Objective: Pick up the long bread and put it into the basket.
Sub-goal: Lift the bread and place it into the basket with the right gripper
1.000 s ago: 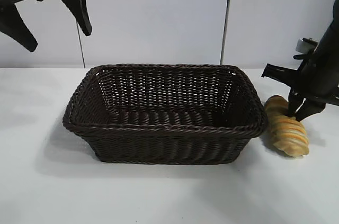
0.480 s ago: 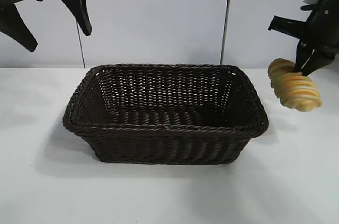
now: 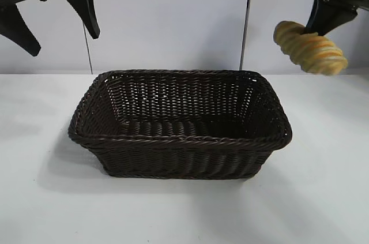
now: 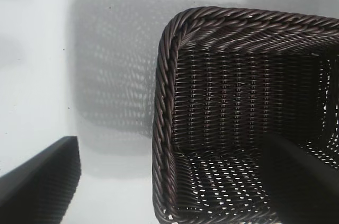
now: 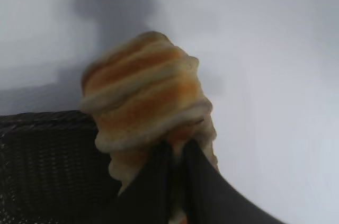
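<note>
My right gripper is shut on the long bread, a golden-yellow ridged loaf, and holds it high in the air to the right of the basket, above its right rim level. In the right wrist view the bread is pinched between the two black fingers, with the basket's edge below. The dark-brown wicker basket sits in the middle of the white table. My left gripper hangs open and empty high at the upper left; the left wrist view shows the basket's corner beneath it.
The white table spreads around the basket. A pale wall with a dark vertical seam stands behind.
My right gripper has lifted the long bread off the table beside the basket and carried it upward and slightly left. The left arm has not moved.
</note>
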Controlling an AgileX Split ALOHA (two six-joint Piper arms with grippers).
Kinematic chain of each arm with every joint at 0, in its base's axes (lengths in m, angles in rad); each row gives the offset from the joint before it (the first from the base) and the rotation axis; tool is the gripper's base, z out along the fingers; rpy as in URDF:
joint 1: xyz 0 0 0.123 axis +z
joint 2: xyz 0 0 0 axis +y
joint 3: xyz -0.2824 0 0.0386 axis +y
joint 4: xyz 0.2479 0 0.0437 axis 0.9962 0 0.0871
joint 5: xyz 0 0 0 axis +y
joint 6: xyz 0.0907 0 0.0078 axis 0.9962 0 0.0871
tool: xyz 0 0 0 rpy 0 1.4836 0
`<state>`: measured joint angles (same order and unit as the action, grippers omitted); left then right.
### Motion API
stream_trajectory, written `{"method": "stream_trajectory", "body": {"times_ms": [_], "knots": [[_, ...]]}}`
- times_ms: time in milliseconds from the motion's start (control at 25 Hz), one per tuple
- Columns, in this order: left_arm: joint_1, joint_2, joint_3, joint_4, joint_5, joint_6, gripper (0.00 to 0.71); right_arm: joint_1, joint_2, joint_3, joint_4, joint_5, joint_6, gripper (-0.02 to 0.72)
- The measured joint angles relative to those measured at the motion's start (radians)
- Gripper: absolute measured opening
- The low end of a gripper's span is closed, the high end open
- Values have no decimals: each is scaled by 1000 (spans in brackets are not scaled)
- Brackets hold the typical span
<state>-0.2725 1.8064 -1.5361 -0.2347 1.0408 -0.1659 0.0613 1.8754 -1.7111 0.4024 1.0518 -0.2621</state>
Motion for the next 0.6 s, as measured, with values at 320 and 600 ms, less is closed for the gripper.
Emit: {"method": "stream_trajectory", "body": {"times_ms": [320, 600], "knots": [[0, 0, 0, 0, 0, 0, 661, 173, 33, -1, 23, -82, -298, 42], [0, 0, 0, 0, 0, 0, 661, 268, 85, -1, 3, -127, -504, 42]]}}
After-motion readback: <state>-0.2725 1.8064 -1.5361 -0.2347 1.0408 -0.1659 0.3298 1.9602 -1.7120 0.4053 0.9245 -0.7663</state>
